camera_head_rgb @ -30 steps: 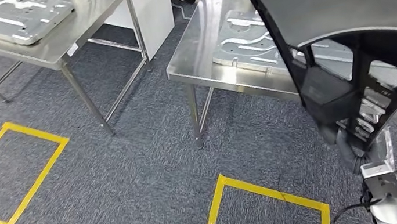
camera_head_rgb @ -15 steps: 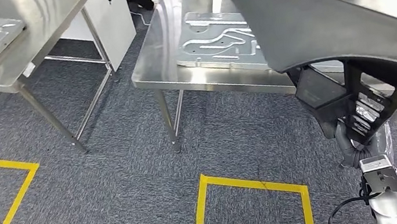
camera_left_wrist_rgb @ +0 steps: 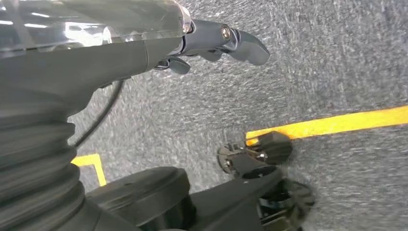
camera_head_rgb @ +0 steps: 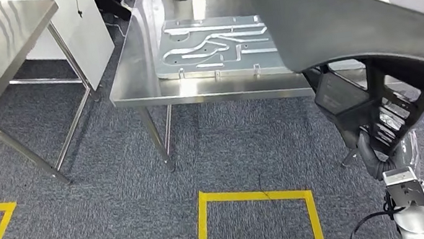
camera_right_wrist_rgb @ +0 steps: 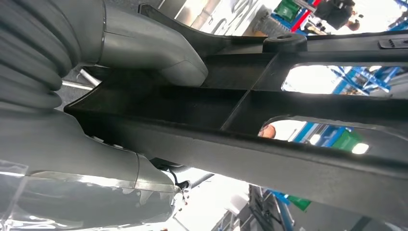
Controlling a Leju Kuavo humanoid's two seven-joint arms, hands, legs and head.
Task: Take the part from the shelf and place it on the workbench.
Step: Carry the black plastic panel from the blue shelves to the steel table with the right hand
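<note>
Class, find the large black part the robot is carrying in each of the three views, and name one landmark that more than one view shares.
Head view: the black part fills the upper right, above the steel workbench.
Left wrist view: not in it.
Right wrist view: the part's ribbed frame crosses the picture, gripped by the right hand.
Shared landmark: the yellow floor tape on grey carpet, head and left wrist views.

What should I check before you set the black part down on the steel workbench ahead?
1. Grip: right hand holds the black part by its ribbed frame: ok.
2. Part over the workbench: overlaps its right portion in the head view; height cannot tell.
3. Landing spot: a grooved metal plate occupies the top: not ok.
4. Left hand: holds nothing, hangs over the carpet: ok.
5. Standing close enough to reach: cannot tell.
</note>
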